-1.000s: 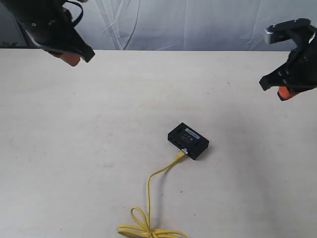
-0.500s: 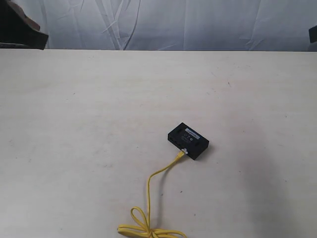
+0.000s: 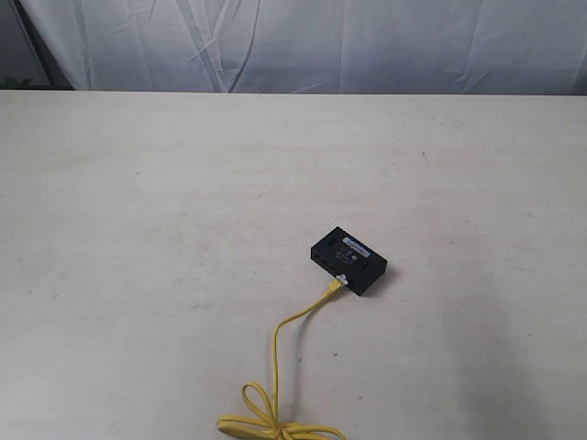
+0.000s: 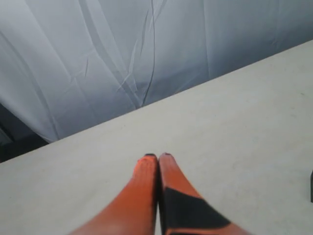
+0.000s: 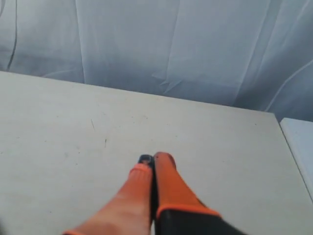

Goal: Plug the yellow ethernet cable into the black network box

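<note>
The black network box [image 3: 348,260] lies flat on the table right of centre, white label up. The yellow ethernet cable [image 3: 275,353] runs from a coil at the front edge up to the box, its plug end [image 3: 334,286] set against the box's port side. Neither arm shows in the exterior view. My left gripper [image 4: 157,156] is shut with nothing between its orange fingers, over bare table; a dark sliver at that view's edge [image 4: 311,185] may be the box. My right gripper [image 5: 152,158] is shut and empty too, above bare table.
The pale table [image 3: 165,211] ends at a grey-white curtain [image 3: 303,41] along the back. A white surface [image 5: 299,142] shows beyond the table's edge in the right wrist view.
Both arms have pulled back out of the exterior view, the left one off the upper left, the right one off the upper right. Box and cable have not moved.
</note>
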`<action>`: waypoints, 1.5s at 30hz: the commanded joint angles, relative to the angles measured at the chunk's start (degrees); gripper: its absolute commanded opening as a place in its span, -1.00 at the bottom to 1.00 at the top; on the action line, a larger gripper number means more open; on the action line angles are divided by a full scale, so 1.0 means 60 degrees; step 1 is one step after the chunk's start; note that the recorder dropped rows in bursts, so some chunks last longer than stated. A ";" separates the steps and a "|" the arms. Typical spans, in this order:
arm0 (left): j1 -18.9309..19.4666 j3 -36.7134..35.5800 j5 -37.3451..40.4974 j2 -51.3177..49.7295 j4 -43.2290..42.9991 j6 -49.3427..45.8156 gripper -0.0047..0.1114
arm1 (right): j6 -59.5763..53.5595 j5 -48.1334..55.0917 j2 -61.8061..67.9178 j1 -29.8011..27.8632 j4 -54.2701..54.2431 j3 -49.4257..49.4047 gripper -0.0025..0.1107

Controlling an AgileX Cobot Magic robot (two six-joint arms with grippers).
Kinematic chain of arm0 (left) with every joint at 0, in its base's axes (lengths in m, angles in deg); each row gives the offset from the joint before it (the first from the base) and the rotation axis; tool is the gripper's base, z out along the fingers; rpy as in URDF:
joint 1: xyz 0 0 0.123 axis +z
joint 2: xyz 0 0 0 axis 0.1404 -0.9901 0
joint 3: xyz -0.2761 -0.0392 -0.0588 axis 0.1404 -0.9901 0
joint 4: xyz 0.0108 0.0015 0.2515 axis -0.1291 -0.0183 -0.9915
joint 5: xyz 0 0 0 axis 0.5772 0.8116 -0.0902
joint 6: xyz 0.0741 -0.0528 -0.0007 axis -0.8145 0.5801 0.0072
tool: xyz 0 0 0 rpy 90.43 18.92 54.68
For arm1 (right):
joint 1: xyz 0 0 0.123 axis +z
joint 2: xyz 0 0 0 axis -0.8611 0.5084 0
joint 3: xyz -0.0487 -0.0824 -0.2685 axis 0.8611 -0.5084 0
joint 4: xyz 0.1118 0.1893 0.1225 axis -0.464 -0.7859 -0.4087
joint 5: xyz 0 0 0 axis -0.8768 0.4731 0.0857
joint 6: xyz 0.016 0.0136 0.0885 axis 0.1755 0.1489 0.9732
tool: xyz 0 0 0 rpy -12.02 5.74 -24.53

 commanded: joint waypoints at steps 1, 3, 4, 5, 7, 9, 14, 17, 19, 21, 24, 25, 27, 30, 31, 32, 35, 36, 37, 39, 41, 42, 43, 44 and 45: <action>0.0030 -0.0595 -0.0628 0.0831 0.0043 0.0242 -0.91 | 0.0019 -0.0629 -0.0835 -0.0053 -0.0004 -0.0551 -0.97; 0.0030 -0.0862 -0.0845 0.1137 0.0043 0.0242 -0.91 | 0.0019 -0.0880 -0.1180 -0.0053 -0.0004 -0.0837 -0.97; 0.0030 -0.0999 -0.0923 0.1291 0.0064 0.0258 -0.91 | 0.0019 -0.1023 -0.1364 -0.0053 -0.0004 -0.0989 -0.97; 0.0030 -0.1127 -0.0995 0.1437 0.0064 0.0258 -0.91 | 0.0019 -0.1139 -0.1539 -0.0053 -0.0004 -0.1131 -0.97; 0.0030 -0.1358 -0.1089 0.1706 0.0064 0.0285 -0.91 | 0.0019 -0.1336 -0.1855 -0.0053 -0.0004 -0.1367 -0.97; 0.0030 -0.1536 -0.1171 0.1959 0.0064 0.0285 -0.91 | 0.0019 -0.1550 -0.2112 -0.0053 -0.0004 -0.1575 -0.97; 0.0030 -0.1818 -0.1248 0.2686 0.0085 0.0612 -0.91 | 0.0019 -0.1604 -0.2798 -0.0053 0.0014 -0.1878 -0.97; 0.0030 -0.1835 -0.1228 0.3112 0.0104 0.0633 -0.91 | 0.0019 -0.1603 -0.3233 -0.0053 -0.0003 -0.1936 -0.97; 0.0030 -0.1835 -0.1228 0.3420 0.0129 0.0677 -0.91 | 0.0019 -0.1589 -0.3516 -0.0053 -0.0003 -0.1955 -0.97; 0.0030 -0.1835 -0.1228 0.3717 0.0148 0.0677 -0.91 | 0.0019 -0.1589 -0.3831 -0.0053 -0.0003 -0.2019 -0.97; 0.0030 -0.1835 -0.1181 0.4060 0.0177 0.0677 -0.91 | 0.0019 -0.1476 -0.4164 -0.0053 0.0016 -0.2019 -0.97; 0.0030 -0.1835 -0.1181 0.4112 0.0177 0.0677 -0.91 | 0.0019 -0.1450 -0.4207 -0.0053 0.0016 -0.2019 -0.97; 0.0030 -0.1835 -0.1181 0.4287 0.0177 0.0677 -0.91 | 0.0019 -0.1372 -0.4276 -0.0053 0.0016 -0.2019 -0.97; 0.0030 -0.1835 -0.1222 0.4373 0.0177 0.0677 -0.91 | 0.0019 -0.1089 -0.4276 -0.0053 0.0016 -0.2019 -0.97; 0.0030 -0.1835 -0.1220 0.4391 0.0177 0.0677 -0.91 | 0.0019 -0.0979 -0.4276 -0.0053 0.0016 -0.2019 -0.97; 0.0030 -0.1835 -0.1220 0.4391 0.0177 0.0677 -0.91 | 0.0019 -0.0939 -0.4276 -0.0053 0.0016 -0.2019 -0.97; 0.0030 -0.1835 -0.1220 0.4391 0.0177 0.0677 -0.91 | 0.0019 -0.0957 -0.4276 -0.0053 0.0016 -0.2019 -0.97; 0.0030 -0.1835 -0.1220 0.4391 0.0177 0.0677 -0.91 | 0.0019 -0.0957 -0.4276 -0.0053 0.0016 -0.2019 -0.97; 0.0030 -0.1835 -0.1220 0.4391 0.0177 0.0677 -0.91 | 0.0019 -0.0957 -0.4276 -0.0053 0.0016 -0.2019 -0.97; 0.0030 -0.1835 -0.1220 0.4391 0.0177 0.0677 -0.91 | 0.0019 -0.0957 -0.4276 -0.0053 0.0016 -0.2019 -0.97; 0.0030 -0.1835 -0.1288 0.4389 0.0177 0.0677 -0.91 | 0.0019 -0.0957 -0.4276 -0.0053 0.0016 -0.2019 -0.97; 0.0030 -0.1835 -0.1288 0.4389 0.0177 0.0677 -0.91 | 0.0019 -0.0957 -0.4276 -0.0053 0.0016 -0.2019 -0.97; 0.0030 -0.1835 -0.1266 0.4389 0.0106 0.0677 -0.91 | 0.0019 -0.0957 -0.4276 -0.0053 0.0016 -0.2019 -0.97; 0.0030 -0.1835 -0.1248 0.4389 0.0102 0.0677 -0.91 | 0.0019 -0.0957 -0.4276 -0.0053 0.0016 -0.2019 -0.97; 0.0030 -0.1835 -0.1248 0.4389 0.0102 0.0677 -0.91 | 0.0019 -0.0991 -0.4276 -0.0053 0.0016 -0.2019 -0.97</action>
